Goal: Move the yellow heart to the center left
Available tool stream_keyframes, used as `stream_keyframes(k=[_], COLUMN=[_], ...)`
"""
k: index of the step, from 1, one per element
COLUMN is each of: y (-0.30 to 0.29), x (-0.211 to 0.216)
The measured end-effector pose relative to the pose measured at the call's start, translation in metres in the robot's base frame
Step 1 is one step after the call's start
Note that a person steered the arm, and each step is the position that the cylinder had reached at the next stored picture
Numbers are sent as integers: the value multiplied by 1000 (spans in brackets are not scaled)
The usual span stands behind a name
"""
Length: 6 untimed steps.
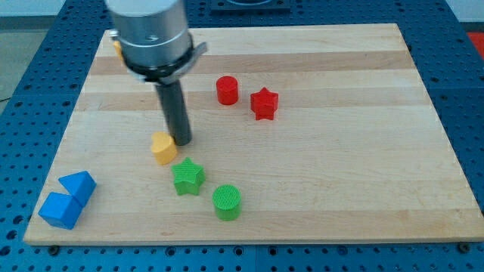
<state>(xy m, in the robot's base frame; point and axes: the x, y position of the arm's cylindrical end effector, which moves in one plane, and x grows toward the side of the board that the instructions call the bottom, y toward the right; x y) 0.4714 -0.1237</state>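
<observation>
The yellow heart [162, 148] lies on the wooden board [340, 174], left of the middle and a little below it. My tip [182, 141] is right beside the heart, at its upper right, touching or nearly touching it. The rod rises from there to the arm's grey body at the view's top left.
A green star [187, 177] lies just below and right of the heart, with a green cylinder [227, 202] further right. A red cylinder [227, 91] and a red star [264, 103] lie above centre. Two blue blocks [68, 200] sit at the bottom left corner. A small yellow piece [117, 45] shows behind the arm.
</observation>
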Motion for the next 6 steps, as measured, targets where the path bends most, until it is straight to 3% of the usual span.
stream_keyframes(k=[2, 3, 5, 6], y=[39, 26, -73, -120], x=[20, 34, 34, 3])
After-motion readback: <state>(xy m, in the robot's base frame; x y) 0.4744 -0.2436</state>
